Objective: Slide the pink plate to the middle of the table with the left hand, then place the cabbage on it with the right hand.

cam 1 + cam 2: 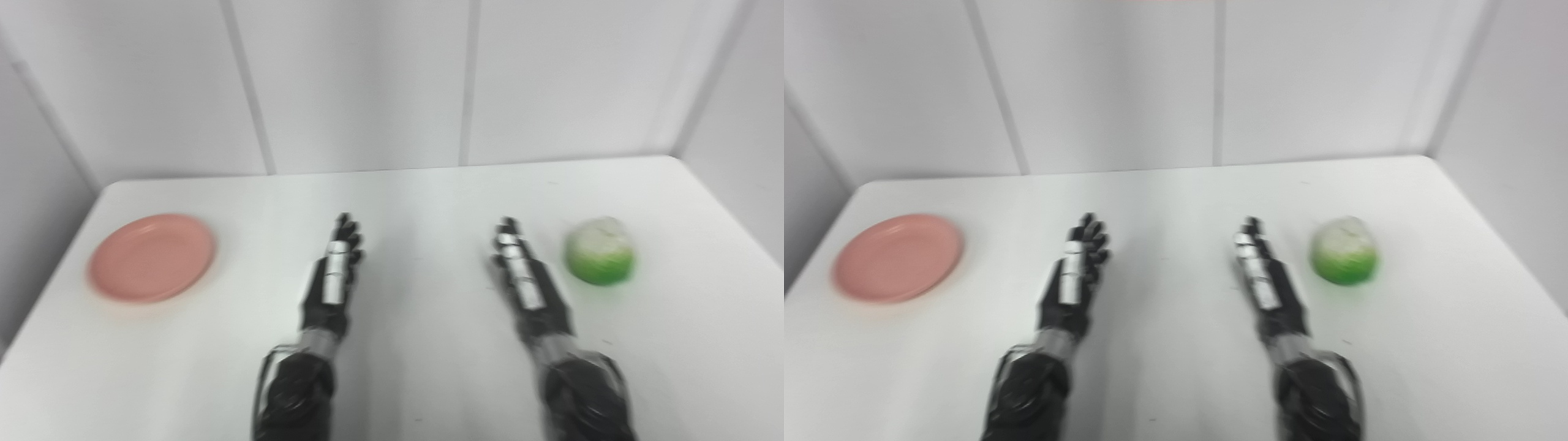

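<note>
The smooth white counter (416, 367) carries everything. The left robot hand (334, 275) and right robot hand (520, 275), black with silvery plates, reach forward over its middle, fingers stretched out flat, holding and touching nothing. The plate (151, 257), round, pink and shallow, lies far left. The cabbage (599, 251), a rounded ball, green below and whitish on top, sits just beside the right robot hand.

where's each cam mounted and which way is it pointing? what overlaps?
Left eye view: head camera, looking down and forward over the white table toward the wall; both forearms and each robot hand show.
Right eye view: beside it, same aim, scene shifted left.
Shared: pink plate far left, cabbage right, left robot hand and right robot hand extended between them, holding nothing.
</note>
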You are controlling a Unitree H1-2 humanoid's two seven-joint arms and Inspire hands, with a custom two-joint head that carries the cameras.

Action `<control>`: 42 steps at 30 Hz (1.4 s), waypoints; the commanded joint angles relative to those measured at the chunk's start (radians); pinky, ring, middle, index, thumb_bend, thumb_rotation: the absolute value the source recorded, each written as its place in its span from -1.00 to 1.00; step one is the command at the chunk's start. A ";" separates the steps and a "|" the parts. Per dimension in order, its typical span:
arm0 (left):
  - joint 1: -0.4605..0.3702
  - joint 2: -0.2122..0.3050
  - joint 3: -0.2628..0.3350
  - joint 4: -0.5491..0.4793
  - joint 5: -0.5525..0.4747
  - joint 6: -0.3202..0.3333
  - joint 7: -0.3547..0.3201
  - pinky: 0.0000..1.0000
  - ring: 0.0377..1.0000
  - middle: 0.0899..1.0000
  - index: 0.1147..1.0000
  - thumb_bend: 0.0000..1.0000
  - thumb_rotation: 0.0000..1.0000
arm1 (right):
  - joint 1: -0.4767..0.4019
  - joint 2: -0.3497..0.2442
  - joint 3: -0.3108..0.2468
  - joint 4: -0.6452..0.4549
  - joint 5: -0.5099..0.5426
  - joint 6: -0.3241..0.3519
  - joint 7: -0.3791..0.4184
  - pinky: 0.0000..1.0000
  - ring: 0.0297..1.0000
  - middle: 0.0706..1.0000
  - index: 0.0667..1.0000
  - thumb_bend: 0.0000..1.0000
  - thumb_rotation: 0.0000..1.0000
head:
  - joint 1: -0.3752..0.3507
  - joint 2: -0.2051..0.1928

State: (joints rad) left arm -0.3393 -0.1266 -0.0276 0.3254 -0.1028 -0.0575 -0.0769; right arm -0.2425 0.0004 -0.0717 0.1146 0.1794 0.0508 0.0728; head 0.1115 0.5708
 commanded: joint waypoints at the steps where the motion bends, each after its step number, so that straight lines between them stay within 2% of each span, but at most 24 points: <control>1: -0.079 0.019 0.014 -0.077 -0.007 0.041 0.006 1.00 1.00 1.00 1.00 0.60 1.00 | -0.009 -0.028 -0.009 -0.037 0.025 -0.035 0.032 1.00 1.00 1.00 1.00 0.24 0.64 | 0.090 -0.030; 2: -0.093 0.025 0.019 -0.098 -0.004 0.068 0.013 1.00 1.00 1.00 0.99 0.57 1.00 | -0.008 -0.036 -0.012 -0.030 0.023 -0.048 0.036 1.00 1.00 1.00 1.00 0.23 0.68 | 0.101 -0.034; 4: -0.143 0.059 0.038 -0.098 0.024 0.059 0.035 1.00 0.96 0.96 0.97 0.55 1.00 | -0.017 -0.048 -0.026 0.008 0.047 -0.074 0.054 1.00 1.00 1.00 1.00 0.22 0.69 | 0.156 -0.057; 5: -0.171 0.079 0.050 -0.089 0.032 0.063 0.046 1.00 0.95 0.94 0.96 0.54 1.00 | -0.017 -0.054 -0.033 0.018 0.051 -0.083 0.057 1.00 1.00 1.00 1.00 0.21 0.69 | 0.199 -0.081; 8: -0.221 0.113 0.079 -0.072 0.041 0.080 0.074 1.00 0.89 0.83 0.84 0.64 1.00 | -0.017 -0.073 -0.040 0.036 0.043 -0.109 0.061 1.00 1.00 1.00 1.00 0.13 0.77 | 0.228 -0.096; 9: -0.244 0.134 0.097 -0.060 0.043 0.084 0.091 1.00 0.88 0.82 0.81 0.65 1.00 | -0.017 -0.084 -0.038 0.041 0.036 -0.117 0.065 1.00 1.00 1.00 1.00 0.12 0.78 | 0.268 -0.118; 10: -0.263 0.155 0.118 -0.056 0.043 0.092 0.109 0.93 0.79 0.71 0.70 0.71 1.00 | -0.017 -0.093 -0.037 0.043 0.034 -0.118 0.070 1.00 1.00 1.00 1.00 0.09 0.85 | 0.279 -0.127; 12: -0.287 0.184 0.160 -0.050 0.042 0.097 0.146 0.75 0.66 0.59 0.56 0.74 1.00 | -0.015 -0.105 -0.037 0.040 0.038 -0.112 0.075 1.00 1.00 1.00 1.00 0.07 0.86 | 0.303 -0.138; 14: -0.303 0.209 0.191 -0.031 0.032 0.081 0.158 0.62 0.58 0.52 0.47 0.73 1.00 | -0.010 -0.105 -0.041 0.026 0.047 -0.095 0.072 1.00 1.00 1.00 1.00 0.03 0.85 | 0.307 -0.142; 15: -0.313 0.231 0.206 -0.013 0.028 0.067 0.159 0.58 0.56 0.51 0.46 0.73 1.00 | -0.007 -0.110 -0.039 0.019 0.050 -0.086 0.077 1.00 1.00 1.00 1.00 0.02 0.84 | 0.323 -0.156; 18: -0.336 0.293 0.244 0.032 0.034 0.043 0.178 0.44 0.46 0.42 0.38 0.73 1.00 | 0.001 -0.115 -0.035 0.006 0.045 -0.100 0.083 1.00 1.00 1.00 1.00 -0.03 0.93 | 0.333 -0.167; 21: -0.349 0.328 0.261 0.066 0.040 0.019 0.199 0.37 0.41 0.38 0.34 0.71 1.00 | 0.006 -0.114 -0.032 -0.008 0.036 -0.101 0.078 1.00 1.00 1.00 1.00 -0.06 0.97 | 0.341 -0.172; 25: -0.359 0.399 0.283 0.097 0.041 0.022 0.209 0.45 0.43 0.37 0.32 0.71 1.00 | 0.008 -0.116 -0.033 -0.022 0.052 -0.083 0.088 1.00 1.00 1.00 1.00 0.00 0.89 | 0.346 -0.173; 28: -0.363 0.442 0.309 0.135 0.013 0.001 0.200 0.47 0.44 0.38 0.33 0.68 1.00 | 0.006 -0.119 -0.029 -0.024 0.039 -0.083 0.079 1.00 1.00 1.00 1.00 0.06 0.83 | 0.346 -0.178; 32: -0.360 0.489 0.342 0.185 0.000 -0.012 0.204 0.52 0.44 0.36 0.30 0.68 1.00 | 0.012 -0.112 -0.029 -0.038 0.035 -0.078 0.070 1.00 1.00 1.00 1.00 -0.06 0.81 | 0.345 -0.187; 33: -0.359 0.498 0.347 0.196 -0.003 -0.016 0.205 0.46 0.44 0.37 0.32 0.65 1.00 | 0.014 -0.112 -0.028 -0.045 0.033 -0.071 0.069 1.00 1.00 1.00 1.00 0.00 0.82 | 0.345 -0.187; 35: -0.361 0.522 0.354 0.242 0.000 -0.048 0.207 0.40 0.43 0.38 0.34 0.62 1.00 | 0.016 -0.109 -0.027 -0.055 0.031 -0.065 0.063 1.00 1.00 1.00 1.00 0.02 0.82 | 0.345 -0.187; 36: -0.362 0.534 0.358 0.271 -0.002 -0.067 0.204 0.39 0.43 0.38 0.34 0.62 1.00 | 0.017 -0.107 -0.027 -0.061 0.036 -0.060 0.063 1.00 1.00 1.00 1.00 0.03 0.81 | 0.340 -0.200; 40: -0.374 0.565 0.375 0.378 -0.015 -0.132 0.205 0.46 0.42 0.38 0.36 0.64 1.00 | 0.018 -0.108 -0.025 -0.067 0.040 -0.051 0.064 1.00 1.00 1.00 1.00 0.03 0.79 | 0.347 -0.214; 42: -0.378 0.574 0.380 0.418 -0.017 -0.161 0.212 0.43 0.41 0.39 0.38 0.60 1.00 | 0.019 -0.109 -0.025 -0.070 0.040 -0.050 0.063 1.00 1.00 1.00 1.00 0.00 0.80 | 0.353 -0.219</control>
State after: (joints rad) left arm -0.6532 0.4099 0.3495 0.7499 -0.1203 -0.1594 0.1188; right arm -0.1970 -0.1058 -0.0975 0.0846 0.2152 0.0005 0.1369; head 0.4647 0.3513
